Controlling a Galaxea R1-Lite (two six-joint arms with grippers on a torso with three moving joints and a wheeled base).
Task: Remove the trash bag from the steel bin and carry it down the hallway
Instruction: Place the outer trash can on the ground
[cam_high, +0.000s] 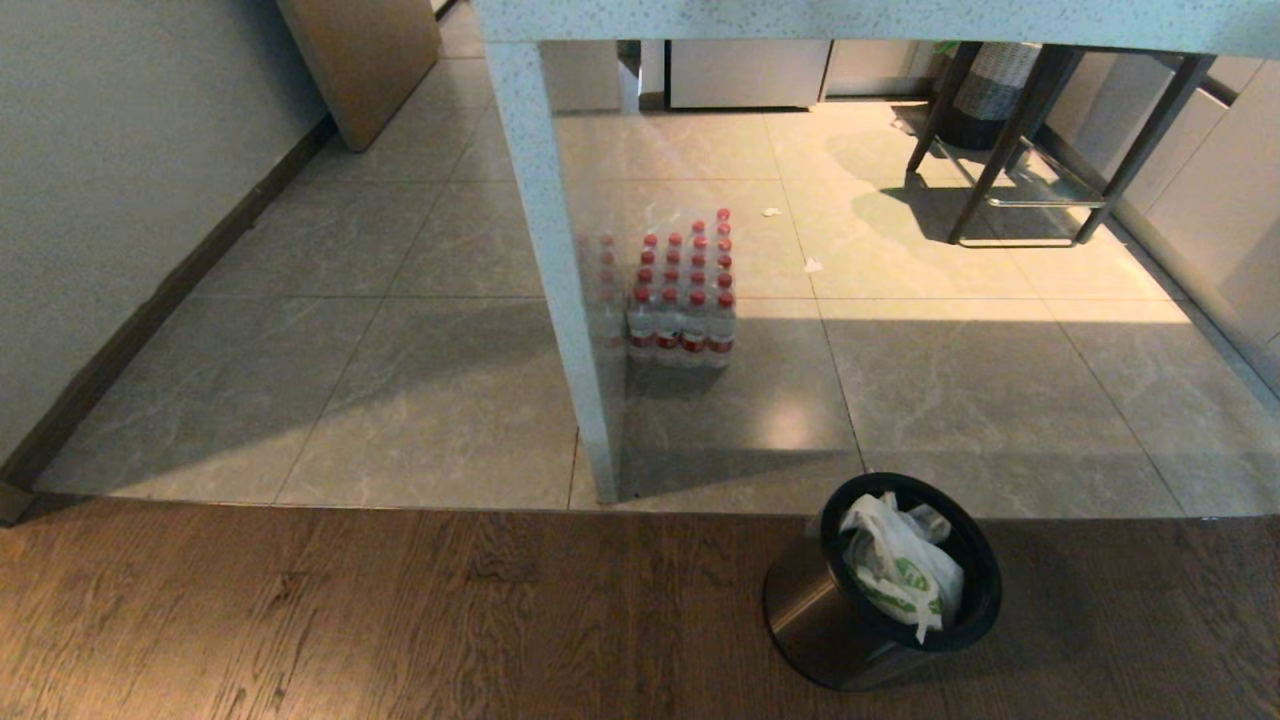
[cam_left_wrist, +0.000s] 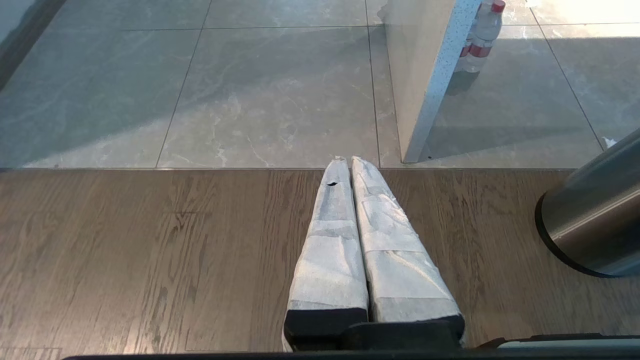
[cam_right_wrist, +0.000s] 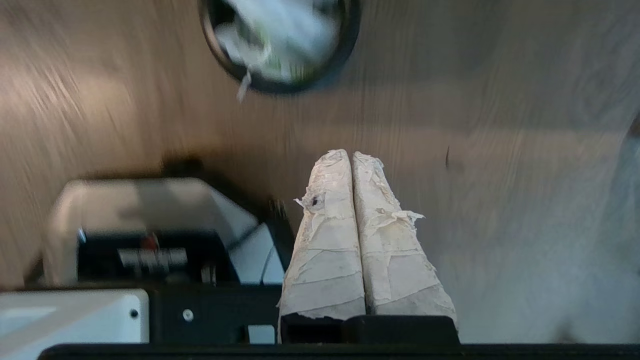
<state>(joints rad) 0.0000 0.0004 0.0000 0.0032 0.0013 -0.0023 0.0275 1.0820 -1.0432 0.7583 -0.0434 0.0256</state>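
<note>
1. Right hand (cam_right_wrist: 351, 156): taped fingers clenched together, grasping nothing, hanging above the wood-plank floor (cam_right_wrist: 500, 100); steel bin (cam_right_wrist: 280, 82) well ahead of its fingertips, apart.
2. Left hand (cam_left_wrist: 348, 161): clenched, empty, low over the planks; bin beside it, apart.
3. Steel bin (cam_high: 820, 610): standing on the planks near the tile edge.
4. Trash bag (cam_high: 900, 570): whitish, green print, crumpled inside the bin.
5. Bottled-water pack (cam_high: 682, 300): on the tiles, beyond the bench leg (cam_high: 560, 280).

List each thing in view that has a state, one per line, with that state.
steel bin: upright on the wood floor, black ring on, bag inside.
trash bag: crumpled in the bin, not lifted.
left gripper: shut, empty, over the wood floor.
right gripper: shut, empty, short of the bin.
pack of water bottles: upright, wrapped, on the tiles.
</note>
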